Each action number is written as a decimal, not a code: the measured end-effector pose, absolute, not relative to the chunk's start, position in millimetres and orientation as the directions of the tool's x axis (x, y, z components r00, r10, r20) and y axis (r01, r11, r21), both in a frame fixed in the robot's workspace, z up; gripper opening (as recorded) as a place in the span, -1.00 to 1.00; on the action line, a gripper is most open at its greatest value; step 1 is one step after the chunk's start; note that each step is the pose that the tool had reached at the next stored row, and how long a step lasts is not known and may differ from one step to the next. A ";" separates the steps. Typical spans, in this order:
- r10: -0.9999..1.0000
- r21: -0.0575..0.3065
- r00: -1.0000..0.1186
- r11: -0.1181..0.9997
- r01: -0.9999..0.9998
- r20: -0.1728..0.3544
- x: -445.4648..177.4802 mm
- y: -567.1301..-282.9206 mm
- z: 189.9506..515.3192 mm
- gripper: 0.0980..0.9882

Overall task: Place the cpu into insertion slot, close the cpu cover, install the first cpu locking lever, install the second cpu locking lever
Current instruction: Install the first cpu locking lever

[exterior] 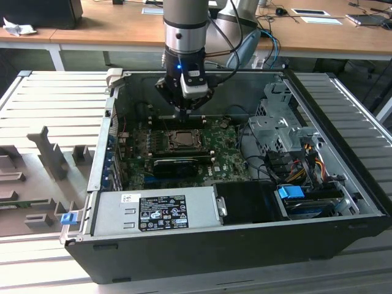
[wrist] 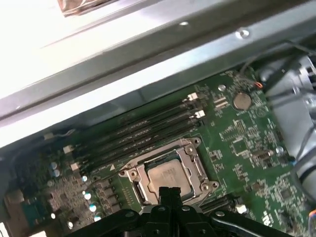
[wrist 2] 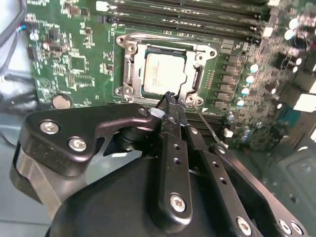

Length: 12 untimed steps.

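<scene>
1 gripper (exterior: 184,112), black, on 1 arm, is reaching down into 1 open computer case (exterior: 343,184); its tips are hovering at the edge of the insertion slot (wrist 2: 165,49); in both wrist views the jaws are showing clenched together, tip against tip, with nothing seen between them.

1 cpu (wrist 2: 164,74), pale silvery square, is sitting in the insertion slot near the middle of the motherboard (exterior: 229,160); 1 cpu cover (wrist 2: 131,66), a silvery windowed frame, is lying flat down around it.

The second wrist view is showing 1 thin metal rod (wrist 2: 210,129) running out from the socket's corner beside the fingers (wrist 2: 170,148); whether it is latched cannot be told.

The first wrist view is showing 4 long dark memory slots (wrist: 148,129) along 1 side of the socket, 1 coin battery (wrist: 241,101) toward the board's edge, and the case's grey wall (wrist: 163,54) beyond.

The exterior view is showing 1 grey power-supply box (exterior: 156,211) along the case's near edge and 1 slatted metal table (exterior: 55,98) carrying the case; grey fixtures (exterior: 46,147) are standing toward the exterior view's left; 1 wooden desk (exterior: 116,21) is running behind.
</scene>
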State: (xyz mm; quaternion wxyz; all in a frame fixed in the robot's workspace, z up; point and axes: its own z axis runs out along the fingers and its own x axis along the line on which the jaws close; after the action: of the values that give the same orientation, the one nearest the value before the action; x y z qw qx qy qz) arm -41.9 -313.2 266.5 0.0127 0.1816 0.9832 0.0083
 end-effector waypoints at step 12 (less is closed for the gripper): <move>0.075 0.020 -0.997 0.997 0.074 -0.017 -41.9 -313.2 265.8 -0.98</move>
State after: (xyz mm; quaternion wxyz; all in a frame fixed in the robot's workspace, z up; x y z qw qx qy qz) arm -41.9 -313.2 265.8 0.0089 0.0372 0.9992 0.0095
